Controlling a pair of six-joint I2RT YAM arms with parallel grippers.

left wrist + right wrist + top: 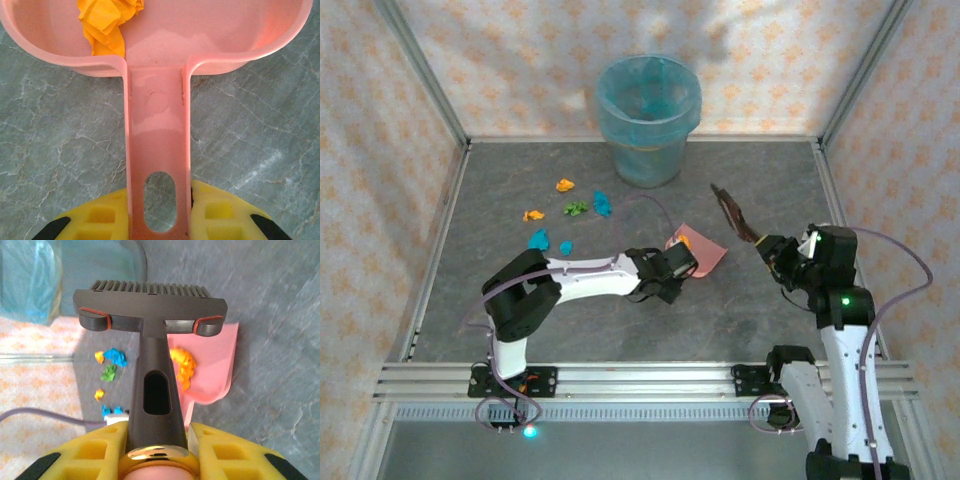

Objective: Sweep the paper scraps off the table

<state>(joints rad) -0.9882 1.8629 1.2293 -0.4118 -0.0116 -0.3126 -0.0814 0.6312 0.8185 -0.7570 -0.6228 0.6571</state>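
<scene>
Several paper scraps in orange (565, 185), green (576, 208) and blue (602, 203) lie on the dark grey table (760, 190) left of centre. One orange scrap (106, 22) sits inside the pink dustpan (703, 248). My left gripper (159, 220) is shut on the dustpan's handle (157, 150), pan flat on the table. My right gripper (156, 450) is shut on the dark brush (149, 310), held raised to the right of the dustpan (212, 365); the brush (732, 212) tilts up over the table. The right wrist view shows loose scraps (114, 357) beyond the brush.
A translucent blue-lined bin (648, 118) stands at the back centre. Aluminium frame rails (640, 378) edge the table, and patterned walls close it on three sides. Bare table lies between the dustpan and the right arm.
</scene>
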